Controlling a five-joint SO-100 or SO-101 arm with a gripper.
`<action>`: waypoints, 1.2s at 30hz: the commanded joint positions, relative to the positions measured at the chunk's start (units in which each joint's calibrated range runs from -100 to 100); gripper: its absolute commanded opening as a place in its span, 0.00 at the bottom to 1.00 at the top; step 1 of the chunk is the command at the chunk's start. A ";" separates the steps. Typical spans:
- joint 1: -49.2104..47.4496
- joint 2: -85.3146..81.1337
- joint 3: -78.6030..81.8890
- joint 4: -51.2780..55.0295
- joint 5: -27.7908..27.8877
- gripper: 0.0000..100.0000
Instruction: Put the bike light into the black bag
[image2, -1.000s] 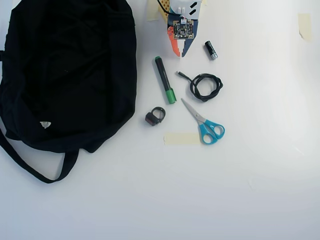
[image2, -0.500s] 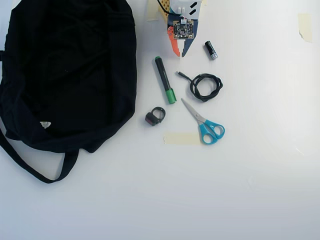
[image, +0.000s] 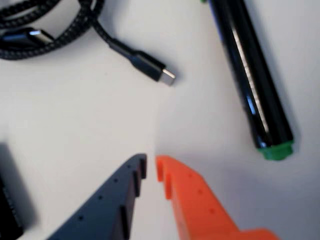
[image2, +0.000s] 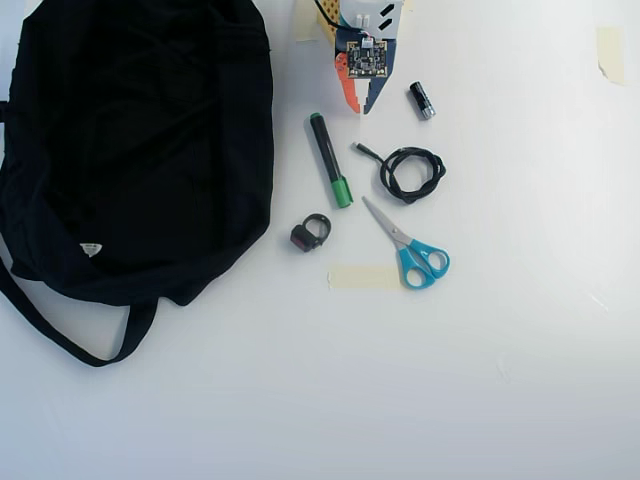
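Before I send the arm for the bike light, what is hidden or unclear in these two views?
- Bike light: too small in the overhead view for detail; outside the wrist view.
- Black bag: cut off at top and left edges overhead; opening indistinguishable, black on black.
- Gripper: only fingertips show in the wrist view, blurred.
- Marker: top cut off there.

The bike light, a tiny black stubby body joined to a round ring strap, is seen lying flat on the white table in the overhead view. The black bag, large and floppy, is spread out just beside it on the left, with a small white tag and a looping strap handle.
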 joint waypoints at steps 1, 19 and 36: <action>-0.23 -0.83 2.12 0.61 -0.09 0.02; -3.08 -0.33 0.77 0.18 0.38 0.02; -3.38 52.36 -40.91 -52.11 -0.25 0.02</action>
